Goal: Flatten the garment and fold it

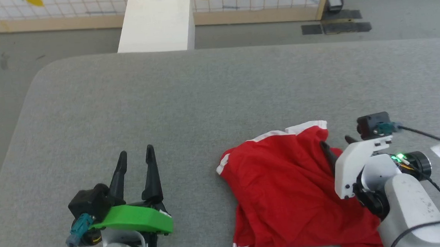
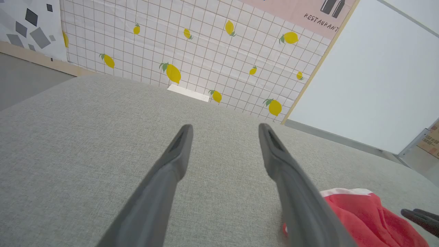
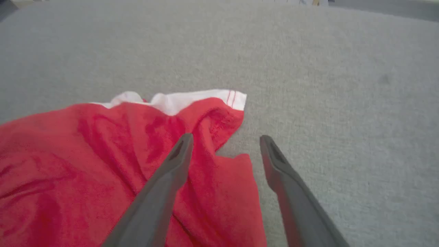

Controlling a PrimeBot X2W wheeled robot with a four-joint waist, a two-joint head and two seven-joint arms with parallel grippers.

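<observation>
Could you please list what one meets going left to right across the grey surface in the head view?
left gripper → garment → right gripper, at the garment's right side.

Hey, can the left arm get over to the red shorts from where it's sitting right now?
Probably yes. The left gripper sits beside the shorts with just grey surface between them, and its jaws are open. The right gripper is over the shorts' right side, not in the path.

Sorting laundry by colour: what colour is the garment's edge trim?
White trim on the red garment, clearest in the right wrist view.
</observation>
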